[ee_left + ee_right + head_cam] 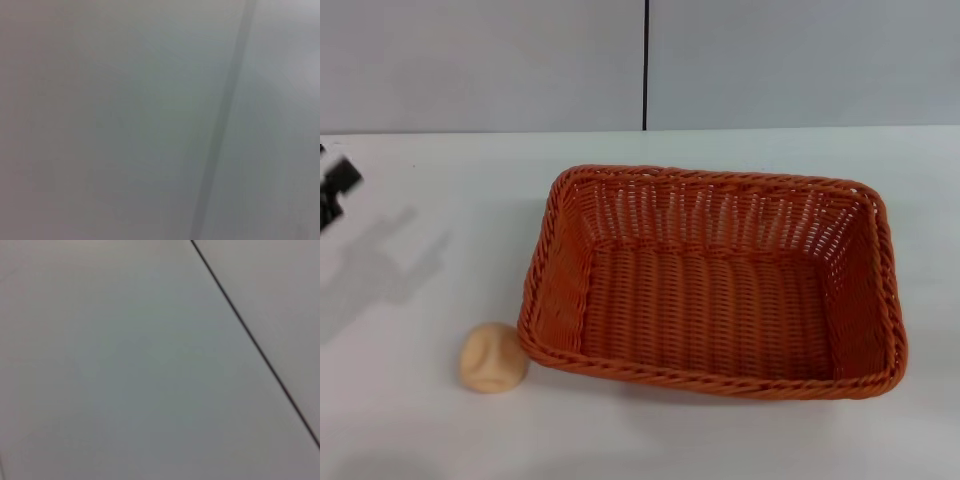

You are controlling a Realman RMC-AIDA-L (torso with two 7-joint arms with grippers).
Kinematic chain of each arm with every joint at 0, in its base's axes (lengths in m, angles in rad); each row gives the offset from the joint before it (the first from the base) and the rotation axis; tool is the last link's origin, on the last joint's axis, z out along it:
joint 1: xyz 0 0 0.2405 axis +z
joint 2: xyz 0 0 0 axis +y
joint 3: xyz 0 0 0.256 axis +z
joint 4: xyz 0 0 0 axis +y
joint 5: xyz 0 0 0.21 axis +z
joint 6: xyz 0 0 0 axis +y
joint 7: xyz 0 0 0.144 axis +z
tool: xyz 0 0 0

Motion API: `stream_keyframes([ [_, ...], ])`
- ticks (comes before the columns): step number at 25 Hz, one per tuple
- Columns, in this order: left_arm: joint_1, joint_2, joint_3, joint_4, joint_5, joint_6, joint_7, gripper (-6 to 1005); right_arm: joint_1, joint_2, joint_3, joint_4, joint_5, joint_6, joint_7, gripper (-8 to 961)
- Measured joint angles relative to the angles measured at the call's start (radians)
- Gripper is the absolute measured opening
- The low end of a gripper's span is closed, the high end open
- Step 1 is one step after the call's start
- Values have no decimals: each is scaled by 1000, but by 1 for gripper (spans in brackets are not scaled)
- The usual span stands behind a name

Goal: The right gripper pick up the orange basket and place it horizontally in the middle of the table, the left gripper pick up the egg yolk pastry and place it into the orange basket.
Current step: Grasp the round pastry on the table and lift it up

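Note:
The orange basket [715, 285] lies flat on the white table [430, 430], its long side running left to right, a little right of the middle, with nothing inside. The egg yolk pastry [493, 357] rests on the table just outside the basket's near left corner, almost touching the rim. A dark piece of my left gripper [335, 190] shows at the far left edge of the head view, well above and left of the pastry. The right gripper is out of view. Both wrist views show only a grey wall with a dark seam.
A grey wall with a vertical dark seam [645, 65] stands behind the table's far edge. The left arm's shadow [380, 270] falls on the table at the left.

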Motion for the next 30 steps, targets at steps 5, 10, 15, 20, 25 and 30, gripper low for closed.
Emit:
stream_keyframes([
  [5,12,46,1,-13,155,-86,-14,666,8,-3,73,8,2,5,1,508],
  [10,18,49,-9,-20,353,-110,-8,662,18,-1,107,11,2,5,3,508],
  [15,22,34,-11,-21,428,-80,-7,653,32,-1,126,25,3,9,3,508],
  [20,20,10,-11,-22,498,-34,-9,647,38,-4,129,37,3,19,3,508],
  [25,18,-14,-8,-22,536,15,-10,642,41,-4,128,38,3,28,4,508],
  [30,11,-24,-5,-22,559,51,-12,637,49,-4,121,39,-3,33,4,508],
])
